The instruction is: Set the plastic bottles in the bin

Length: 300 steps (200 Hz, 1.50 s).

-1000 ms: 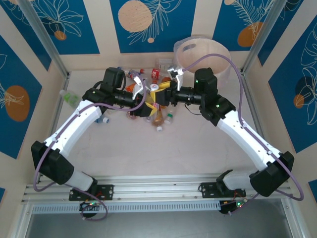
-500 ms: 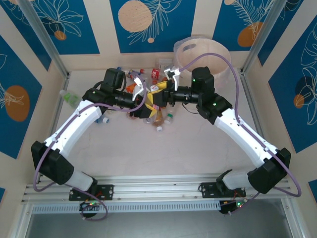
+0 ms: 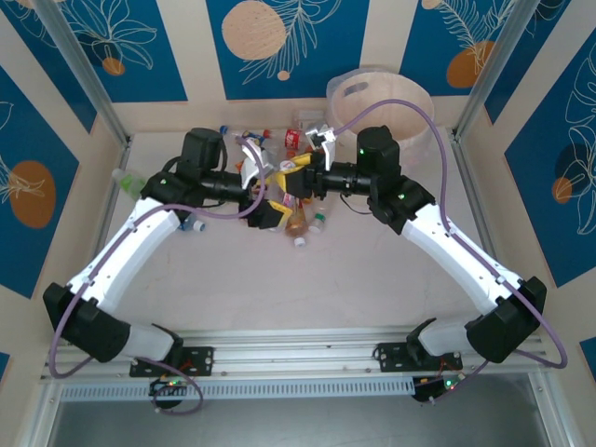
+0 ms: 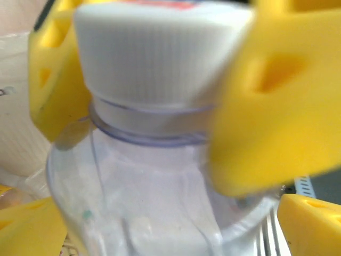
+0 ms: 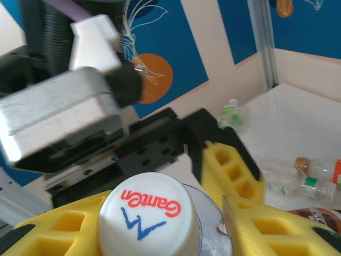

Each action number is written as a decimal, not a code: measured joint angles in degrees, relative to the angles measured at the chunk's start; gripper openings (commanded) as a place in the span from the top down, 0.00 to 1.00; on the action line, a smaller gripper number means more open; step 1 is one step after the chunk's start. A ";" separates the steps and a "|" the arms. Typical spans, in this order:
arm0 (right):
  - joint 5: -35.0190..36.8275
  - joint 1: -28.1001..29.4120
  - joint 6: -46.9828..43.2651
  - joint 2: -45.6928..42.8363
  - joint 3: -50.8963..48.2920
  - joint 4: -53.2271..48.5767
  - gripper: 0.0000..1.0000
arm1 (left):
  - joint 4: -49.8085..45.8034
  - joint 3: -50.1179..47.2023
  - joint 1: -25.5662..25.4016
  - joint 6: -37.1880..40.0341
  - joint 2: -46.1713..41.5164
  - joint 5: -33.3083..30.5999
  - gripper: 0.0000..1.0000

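The top view is bright and even, with light coming from above. The table looks pale and a bit washed out. The arms drop only soft, faint shadows on it. Straight lines lean near the edges (see the frame posts).

The left wrist view is very blurry, because the clear bottle and the yellow fingers sit too close to the lens.

In the right wrist view the white cap is fairly sharp, but the grey block and the wall look soft.
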 measured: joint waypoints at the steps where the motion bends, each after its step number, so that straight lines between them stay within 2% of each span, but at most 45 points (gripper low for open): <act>1: 0.13 0.00 0.00 0.00 0.00 -0.02 1.00 | 0.07 -0.02 0.00 0.00 -0.09 -0.13 0.00; 52: 9.40 0.00 -0.94 -0.22 0.00 -1.27 1.00 | 3.06 -2.89 0.20 -2.80 -6.32 -12.13 0.00; 120: 19.54 0.02 -1.99 0.35 3.54 -5.18 1.00 | 3.82 -6.62 0.39 -8.61 -14.49 -40.70 0.00; 158: 23.08 0.28 -2.58 3.67 9.55 -7.15 1.00 | 2.89 -7.21 1.33 -11.26 -13.94 -51.23 0.00; 219: 32.89 0.26 -4.72 11.23 20.46 -11.28 1.00 | 1.86 -8.72 5.38 -15.98 -13.00 -56.89 0.00; 273: 44.02 -0.15 -8.59 16.65 30.03 -11.80 1.00 | 2.03 -11.50 6.84 -17.77 -13.00 -57.27 0.00; 300: 45.70 -1.92 -11.10 17.18 32.02 -11.87 1.00 | 2.08 -11.80 7.17 -18.05 -13.09 -56.87 0.00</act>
